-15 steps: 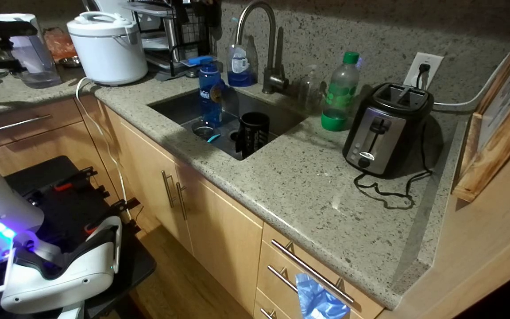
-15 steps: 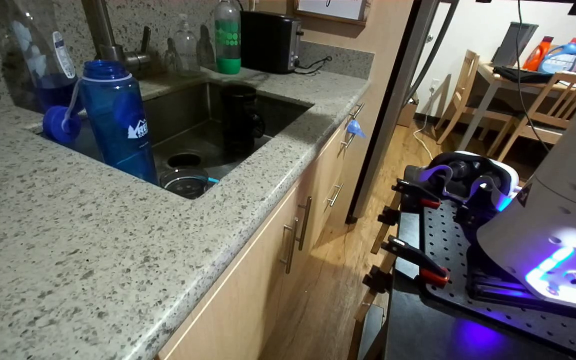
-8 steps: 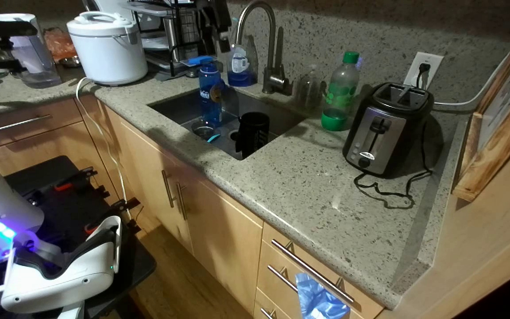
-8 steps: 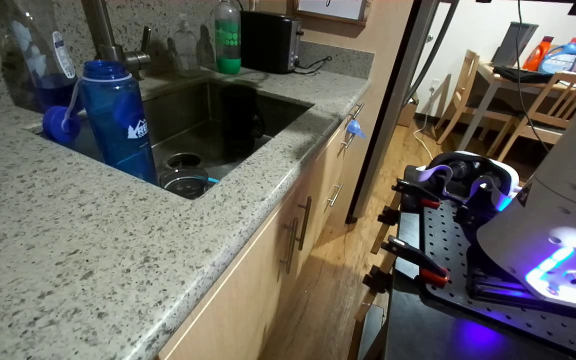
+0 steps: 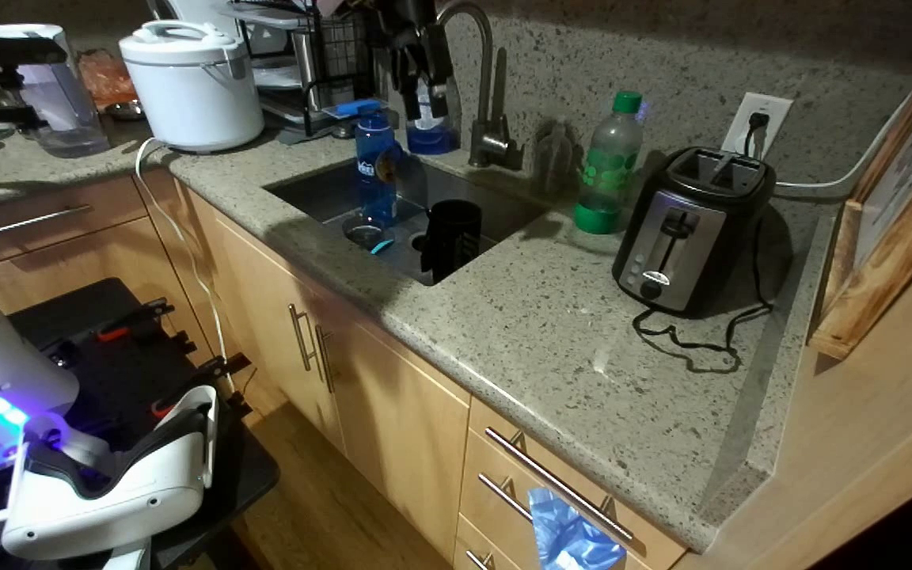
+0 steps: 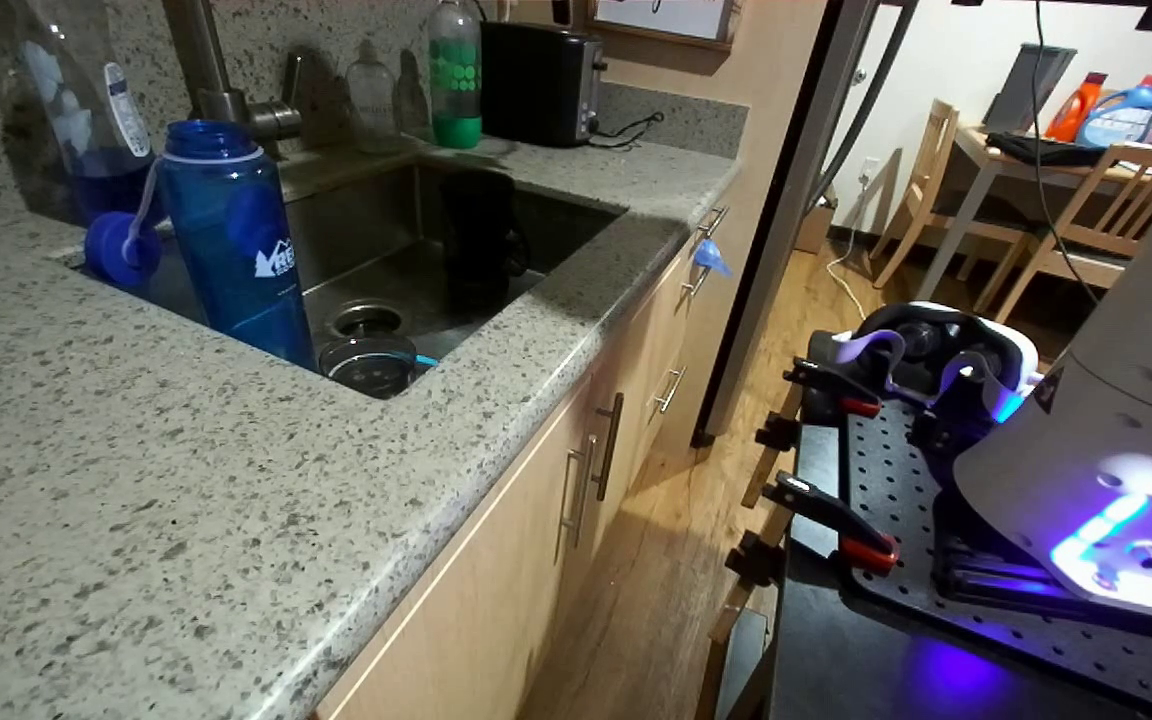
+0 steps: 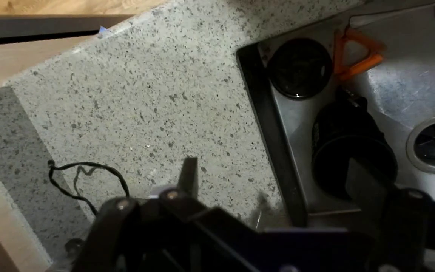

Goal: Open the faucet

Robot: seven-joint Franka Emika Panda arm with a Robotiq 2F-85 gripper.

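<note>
Faucet [image 5: 485, 87]: tall grey gooseneck, standing right behind the sink [image 6: 361, 225] on the tabletop [image 5: 567, 364].
Lever [image 6: 294, 82]: sticks up off the side of the faucet's base, nothing touching it from where I'm standing, so imo the opening hasn't started.
Spout [image 5: 487, 47]: no stream that I can spot, but the jaws cover its tip in an exterior view, so don't quote me.
Jaws: spread wide apart, holding nothing. Wrist view has them over the sink's edge, one side overlapping the black mug [image 7: 347, 145].
Opening the faucet: pretty much all left to do, I'd guess. Get across to the lever, then nudge or lift it.
Sink: mug's in there, plus a blue water bottle [image 6: 226, 240] poking up past the tabletop. Could get clipped on the way in.
Soap bottle [image 5: 430, 138]: blue stuff inside, parked beside the faucet, away from the lever.
Clear bottle [image 6: 372, 105]: just beside the lever. My pick for getting knocked over lol.
Toaster [image 5: 670, 253] and green bottle [image 5: 608, 174]: farther along, probably not in the way.
</note>
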